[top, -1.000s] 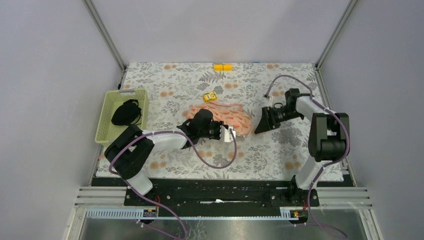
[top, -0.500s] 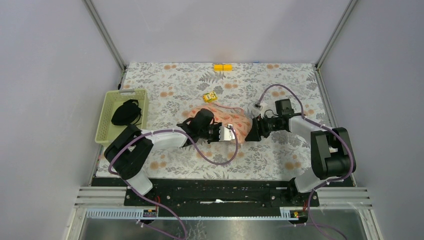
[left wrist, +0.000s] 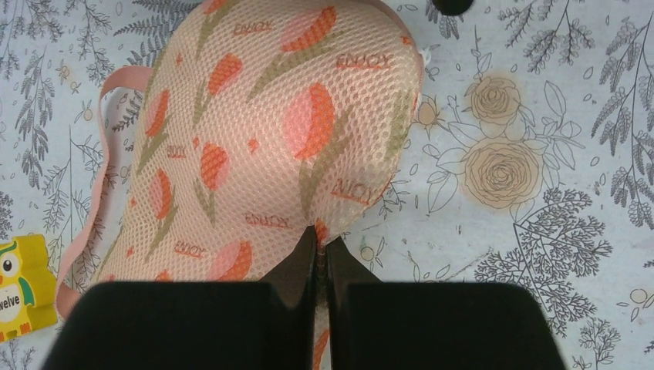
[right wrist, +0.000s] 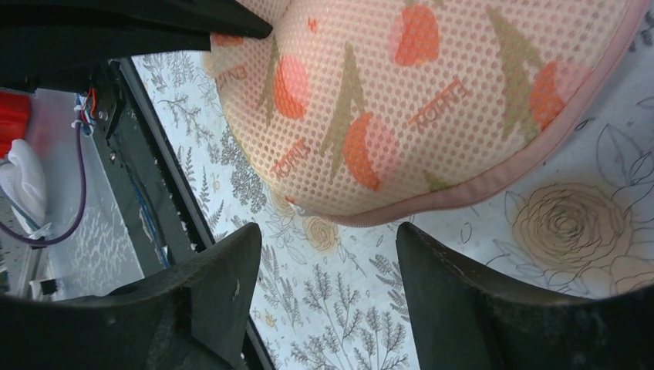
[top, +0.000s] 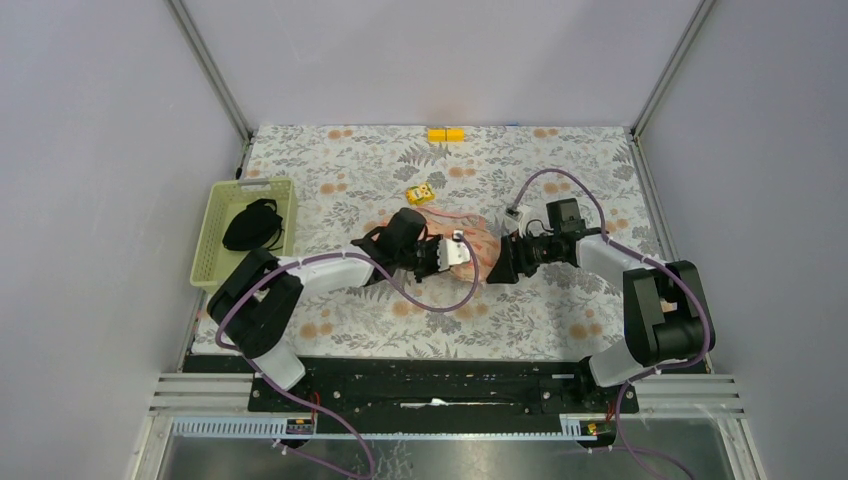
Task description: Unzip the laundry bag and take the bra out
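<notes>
Your left gripper [left wrist: 320,240] pinches the near rim of the salmon-pink padded mesh laundry bag [left wrist: 270,131], lying mid-table on the grey floral cloth [top: 330,160]; hold that anchor firm and send the right gripper [right wrist: 328,239], jaws spread just right of the bag, along the pink piped rim [right wrist: 478,191]; no zip pull shows; the bra is hidden.

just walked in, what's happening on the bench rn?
The left gripper is shut on the near edge of the laundry bag, holding it on the floral table cover. The right gripper is open at the bag's other end, the pink piped rim just ahead of its fingers, holding nothing. No opening in the bag shows, and no bra is in view. A green basket holding a black garment sits off to the left.
</notes>
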Robot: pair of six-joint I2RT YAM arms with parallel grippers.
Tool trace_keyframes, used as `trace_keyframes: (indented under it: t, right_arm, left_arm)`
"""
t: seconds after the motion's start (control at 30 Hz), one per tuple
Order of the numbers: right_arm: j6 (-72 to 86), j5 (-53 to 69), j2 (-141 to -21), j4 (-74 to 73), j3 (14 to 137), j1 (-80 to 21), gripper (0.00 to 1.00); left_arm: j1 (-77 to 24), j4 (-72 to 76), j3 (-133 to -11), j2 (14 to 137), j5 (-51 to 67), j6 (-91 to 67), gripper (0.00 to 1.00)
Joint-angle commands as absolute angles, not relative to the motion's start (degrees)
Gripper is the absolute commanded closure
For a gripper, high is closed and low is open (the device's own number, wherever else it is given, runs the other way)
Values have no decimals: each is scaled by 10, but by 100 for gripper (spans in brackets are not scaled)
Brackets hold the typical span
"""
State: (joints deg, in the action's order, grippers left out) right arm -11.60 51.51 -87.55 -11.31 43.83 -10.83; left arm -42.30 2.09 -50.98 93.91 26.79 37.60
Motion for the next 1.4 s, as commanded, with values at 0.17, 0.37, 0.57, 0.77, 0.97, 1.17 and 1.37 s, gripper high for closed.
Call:
trace_keyframes:
  t: [0.17,0.37,0.57,0.77,0.97,1.17,1.37]
  right_arm:
    - [-163,503,-902,-199,487,-111,32]
    - [-133,507,-890,-102,469,-110,32]
    - [-101,508,-903,-17,459,-116,33]
    - [-79,516,-901,4,449,-130,37]
    - [-57,522,-902,26,447,-133,49]
    - [-54,537,-894,21,433,-137,52]
    - [-72,538,-887,15,427,-138,53]
  left_arm:
    - [-403,-6,-588,954,303,291,100]
    - [-402,-6,-594,956,314,278,100]
    - [-400,-15,-605,957,325,268,100]
    - [-398,-8,-615,966,330,245,100]
    - [-397,-4,-621,973,325,230,100]
    - [-388,-2,-631,984,330,201,100]
    - [-385,-2,-630,983,341,204,100]
